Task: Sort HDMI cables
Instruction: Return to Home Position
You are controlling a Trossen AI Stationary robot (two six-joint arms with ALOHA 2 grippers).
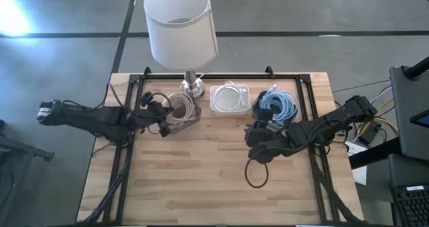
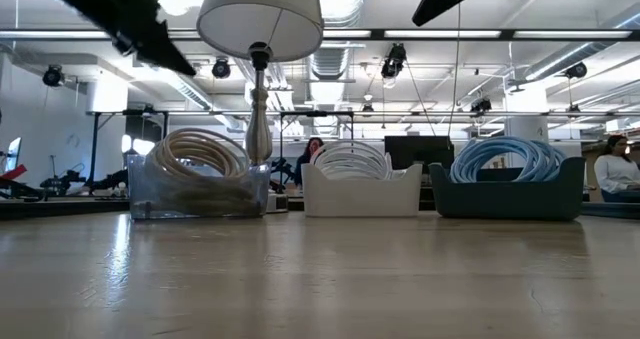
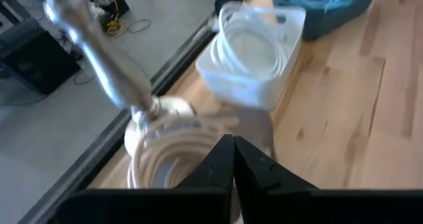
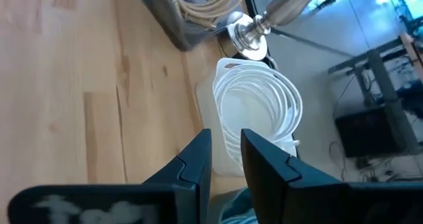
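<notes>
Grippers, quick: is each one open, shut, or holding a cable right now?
Left gripper: shut, holding nothing.
Right gripper: open, holding nothing.

Left end effector (image 3: 232, 140) fingers pressed together, right end effector (image 4: 226, 135) fingers narrowly apart, both arms extended inward

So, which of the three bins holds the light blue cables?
The dark teal bin, at the end nearest the right arm. The white bin holds white coils, the clear bin beige.
</notes>
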